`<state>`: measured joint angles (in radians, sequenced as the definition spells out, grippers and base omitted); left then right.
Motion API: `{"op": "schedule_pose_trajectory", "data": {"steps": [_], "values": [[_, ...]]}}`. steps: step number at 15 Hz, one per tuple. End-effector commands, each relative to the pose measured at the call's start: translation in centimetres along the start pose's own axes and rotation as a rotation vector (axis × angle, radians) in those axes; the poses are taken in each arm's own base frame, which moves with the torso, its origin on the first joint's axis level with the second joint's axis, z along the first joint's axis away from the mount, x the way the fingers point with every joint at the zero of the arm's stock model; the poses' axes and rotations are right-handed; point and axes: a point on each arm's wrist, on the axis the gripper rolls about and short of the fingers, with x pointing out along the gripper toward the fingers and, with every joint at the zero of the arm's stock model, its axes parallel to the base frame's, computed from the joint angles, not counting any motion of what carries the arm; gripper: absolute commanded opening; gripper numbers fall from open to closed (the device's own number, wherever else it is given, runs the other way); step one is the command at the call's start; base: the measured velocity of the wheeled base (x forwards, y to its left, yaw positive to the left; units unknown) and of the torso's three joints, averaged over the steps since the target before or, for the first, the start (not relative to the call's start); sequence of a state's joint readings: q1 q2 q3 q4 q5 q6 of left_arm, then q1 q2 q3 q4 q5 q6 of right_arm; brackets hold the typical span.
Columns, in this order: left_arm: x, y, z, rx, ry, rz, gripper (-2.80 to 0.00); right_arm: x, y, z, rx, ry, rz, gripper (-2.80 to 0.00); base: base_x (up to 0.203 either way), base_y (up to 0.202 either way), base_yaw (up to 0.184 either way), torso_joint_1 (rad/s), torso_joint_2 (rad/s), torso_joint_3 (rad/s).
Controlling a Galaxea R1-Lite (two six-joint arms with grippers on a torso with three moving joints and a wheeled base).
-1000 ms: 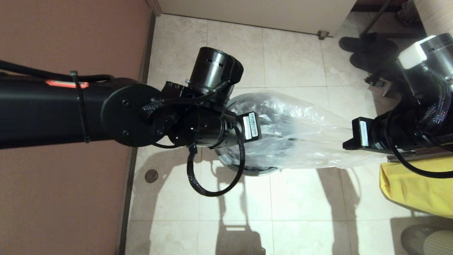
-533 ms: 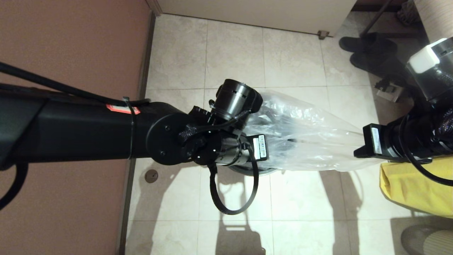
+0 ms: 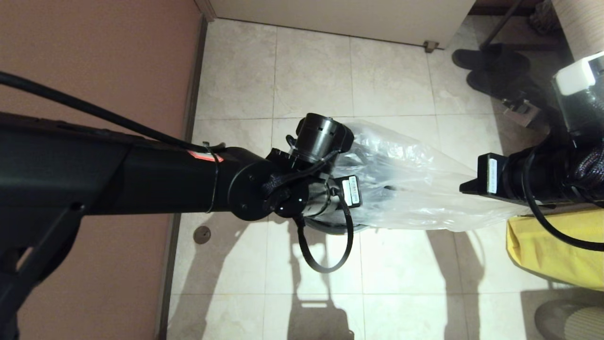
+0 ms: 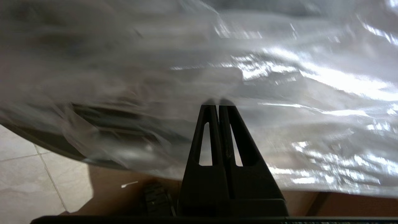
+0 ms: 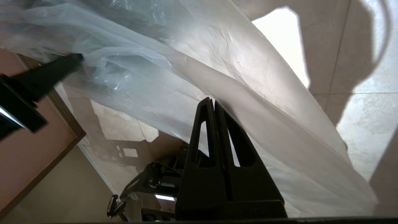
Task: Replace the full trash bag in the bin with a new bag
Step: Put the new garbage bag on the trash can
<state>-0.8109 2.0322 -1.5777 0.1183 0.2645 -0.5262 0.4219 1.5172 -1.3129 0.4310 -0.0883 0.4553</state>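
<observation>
My left fingers (image 4: 218, 102) are pressed together, pinching one edge of the new bag (image 3: 406, 184); my right fingers (image 5: 212, 101) are pressed together on its opposite edge. The bag hangs stretched between them over the bin (image 3: 337, 229), which stands on the tiled floor (image 3: 311, 71) beside a yellow bag (image 3: 552, 255).

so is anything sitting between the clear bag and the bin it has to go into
Nothing visible does. The new bag, pinched by the left gripper and right gripper, stretches over the bin; the yellow bag lies off to the right.
</observation>
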Motion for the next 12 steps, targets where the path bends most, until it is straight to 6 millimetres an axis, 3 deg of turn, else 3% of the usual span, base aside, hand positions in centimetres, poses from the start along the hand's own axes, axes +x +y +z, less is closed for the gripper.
{"op": "schedule_pose_trajectory", "data": {"steps": [1,9,12], "values": [[0.9,0.5,0.4,-0.013,-0.008,0.018,-2.80,1.7,-0.5,-1.3,-0.004,0.066,-0.037,-2.80,0.000,0.000,0.000,0.000,0.00,0.000],[0.5,1.6,0.2,-0.014,0.013,0.050,-2.80,2.6,-1.0,-1.8,0.002,0.076,-0.053,-2.80,0.000,0.000,0.000,0.000,0.00,0.000],[2.2,2.3,-0.6,0.018,0.029,0.108,-2.80,3.1,-1.3,-2.1,0.006,0.097,-0.069,-2.80,0.000,0.000,0.000,0.000,0.00,0.000]]}}
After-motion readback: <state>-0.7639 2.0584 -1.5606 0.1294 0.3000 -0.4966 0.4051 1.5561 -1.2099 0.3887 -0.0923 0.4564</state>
